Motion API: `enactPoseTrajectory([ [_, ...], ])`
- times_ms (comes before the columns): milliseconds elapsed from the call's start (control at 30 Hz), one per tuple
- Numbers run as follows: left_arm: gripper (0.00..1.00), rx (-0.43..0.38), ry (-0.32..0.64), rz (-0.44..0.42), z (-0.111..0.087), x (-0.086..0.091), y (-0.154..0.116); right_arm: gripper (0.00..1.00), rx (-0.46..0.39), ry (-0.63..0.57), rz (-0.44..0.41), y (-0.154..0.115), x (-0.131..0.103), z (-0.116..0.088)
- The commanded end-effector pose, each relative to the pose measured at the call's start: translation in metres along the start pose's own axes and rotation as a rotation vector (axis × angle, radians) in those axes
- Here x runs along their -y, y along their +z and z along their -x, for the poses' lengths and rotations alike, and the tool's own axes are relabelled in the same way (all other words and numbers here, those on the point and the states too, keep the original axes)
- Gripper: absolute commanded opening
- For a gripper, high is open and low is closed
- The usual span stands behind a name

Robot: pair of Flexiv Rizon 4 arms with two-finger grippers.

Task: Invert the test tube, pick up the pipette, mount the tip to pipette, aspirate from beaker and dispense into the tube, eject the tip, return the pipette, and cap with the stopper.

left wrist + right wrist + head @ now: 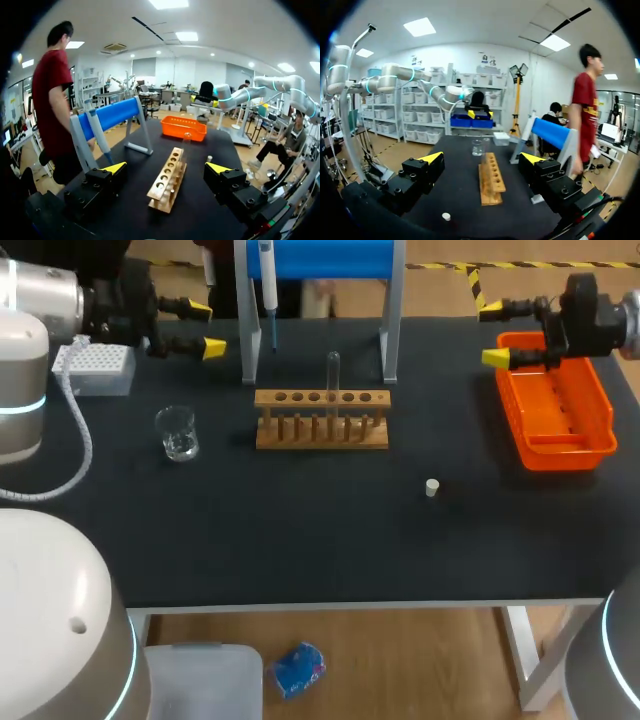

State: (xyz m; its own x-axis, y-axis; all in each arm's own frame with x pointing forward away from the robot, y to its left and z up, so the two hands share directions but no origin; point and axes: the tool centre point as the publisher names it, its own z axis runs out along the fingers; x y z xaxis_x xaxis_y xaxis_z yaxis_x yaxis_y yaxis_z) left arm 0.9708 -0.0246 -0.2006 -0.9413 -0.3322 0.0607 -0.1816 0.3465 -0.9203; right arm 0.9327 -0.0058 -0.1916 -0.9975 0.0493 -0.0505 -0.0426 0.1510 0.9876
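A clear test tube (333, 374) stands upright in the wooden rack (320, 420) at mid-table; the rack (167, 181) lies ahead of my left gripper. The pipette (268, 285) hangs on the blue stand (320, 258) behind it. A glass beaker (178, 433) stands to the rack's left, and a small white stopper (432, 487) lies to its front right. My left gripper (205, 328) hovers open at the back left, near the tip box (95, 368). My right gripper (492, 333) hovers open at the back right, over the orange basket (555, 410). Both hold nothing.
In the right wrist view the rack (491, 177), beaker (477, 147) and stopper (446, 216) lie ahead of the open gripper (482, 158). The left wrist view shows its gripper (166, 168), the stopper (209, 159) and the basket (184, 127) beyond the rack.
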Motion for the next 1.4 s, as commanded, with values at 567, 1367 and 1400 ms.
enactPoseTrajectory([
  [567, 1.00, 0.041, 0.048, 0.001, -0.006, -0.001, 0.019, 1.00, -0.043, 0.031, 0.039, 0.019, 0.015, 0.003],
  [1367, 1.00, 0.036, 0.129, 0.029, -0.022, -0.002, 0.047, 1.00, -0.173, 0.054, 0.044, 0.110, 0.044, 0.001],
  [1400, 1.00, 0.036, 0.129, 0.029, -0.022, -0.002, 0.047, 1.00, -0.173, 0.054, 0.044, 0.110, 0.044, 0.001],
])
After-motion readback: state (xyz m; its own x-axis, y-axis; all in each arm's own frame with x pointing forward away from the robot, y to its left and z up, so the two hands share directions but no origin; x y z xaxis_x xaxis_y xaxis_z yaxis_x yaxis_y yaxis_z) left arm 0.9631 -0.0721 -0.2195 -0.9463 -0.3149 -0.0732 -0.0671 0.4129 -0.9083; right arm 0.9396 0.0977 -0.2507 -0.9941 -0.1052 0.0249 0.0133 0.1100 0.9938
